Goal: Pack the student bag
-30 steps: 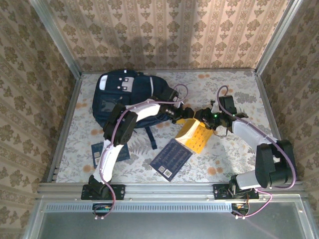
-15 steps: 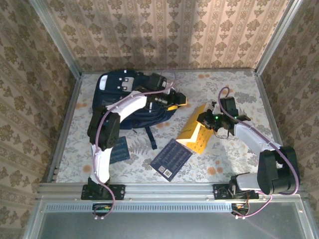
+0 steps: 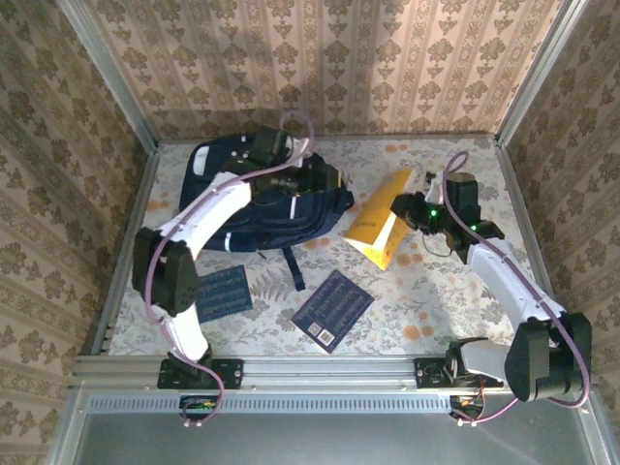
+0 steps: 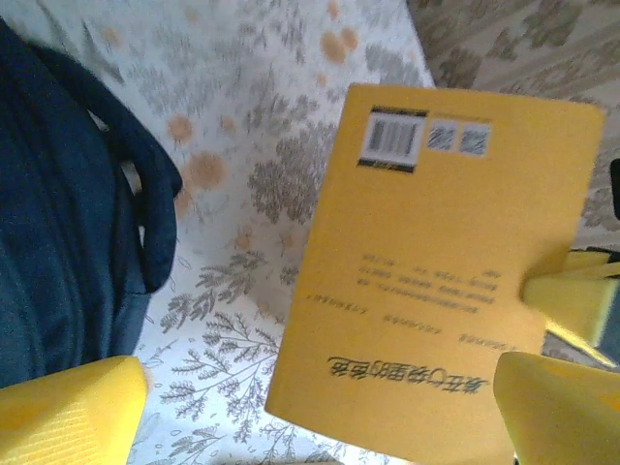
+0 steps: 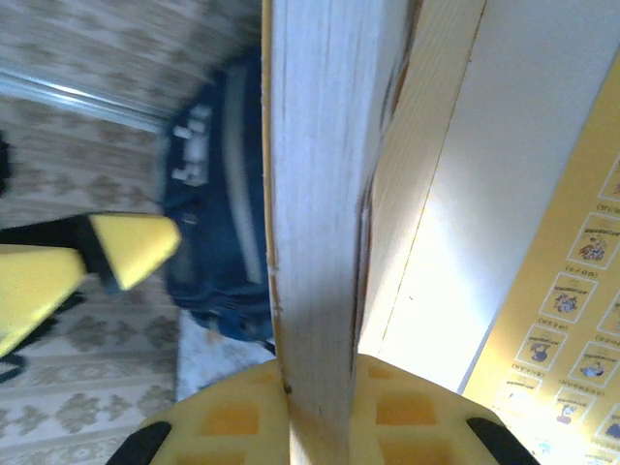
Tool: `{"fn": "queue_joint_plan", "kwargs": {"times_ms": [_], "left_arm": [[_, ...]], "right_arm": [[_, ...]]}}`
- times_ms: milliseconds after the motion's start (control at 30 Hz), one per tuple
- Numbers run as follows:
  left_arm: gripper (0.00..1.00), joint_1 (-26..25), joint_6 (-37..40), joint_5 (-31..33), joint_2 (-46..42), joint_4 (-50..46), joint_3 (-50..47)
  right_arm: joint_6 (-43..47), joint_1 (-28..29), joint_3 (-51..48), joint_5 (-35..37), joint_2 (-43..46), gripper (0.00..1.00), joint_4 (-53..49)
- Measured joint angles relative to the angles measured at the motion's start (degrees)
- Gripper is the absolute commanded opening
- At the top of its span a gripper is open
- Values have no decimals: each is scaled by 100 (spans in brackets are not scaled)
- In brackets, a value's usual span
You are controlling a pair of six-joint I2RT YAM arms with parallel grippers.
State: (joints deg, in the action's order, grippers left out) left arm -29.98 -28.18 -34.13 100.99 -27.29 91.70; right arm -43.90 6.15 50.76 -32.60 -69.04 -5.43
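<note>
Packing is judged barely begun: the yellow book point(image 3: 383, 231) is clamped in the right end effector point(image 3: 407, 208), the left end effector point(image 3: 325, 180) is spread apart over the student bag point(image 3: 281, 211) at the worktop's point(image 3: 436, 291) far left, and a navy booklet point(image 3: 334, 308) and a second booklet point(image 3: 221, 289) are seen lying outside it.

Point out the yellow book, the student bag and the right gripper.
yellow book point(image 3: 380, 229): top view, cover centre.
student bag point(image 3: 276, 219): top view, navy front panel.
right gripper point(image 3: 405, 206): top view, between its fingertips.
</note>
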Motion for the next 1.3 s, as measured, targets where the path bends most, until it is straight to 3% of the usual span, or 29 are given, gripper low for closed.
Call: {"fn": "queue_joint_plan", "kwargs": {"times_ms": [300, 467, 767, 1033, 1200, 1300], "left_arm": [[95, 232, 221, -1272, -1005, 173, -348], [94, 256, -313, -2133, -1545, 1023, -1069], [100, 269, -1838, -2756, -2013, 3095, -1976], [100, 271, -2308, -2723, -2396, 3713, -2203], [86, 280, -2387, -2767, -2487, 3888, -2380], [68, 264, -2358, -2822, -2487, 3884, -2428]], "right_arm": [[-109, 640, 752, -1550, 295, 0, 1517], [-111, 813, 833, -2184, 503, 0, 1812], [-302, 876, 815, -2500, 551, 0, 2205], [-393, 874, 457, -2326, 658, 0, 2199], [-516, 874, 219, -2312, 658, 0, 2282], [-409, 874, 221, -2306, 702, 0, 2129]]}}
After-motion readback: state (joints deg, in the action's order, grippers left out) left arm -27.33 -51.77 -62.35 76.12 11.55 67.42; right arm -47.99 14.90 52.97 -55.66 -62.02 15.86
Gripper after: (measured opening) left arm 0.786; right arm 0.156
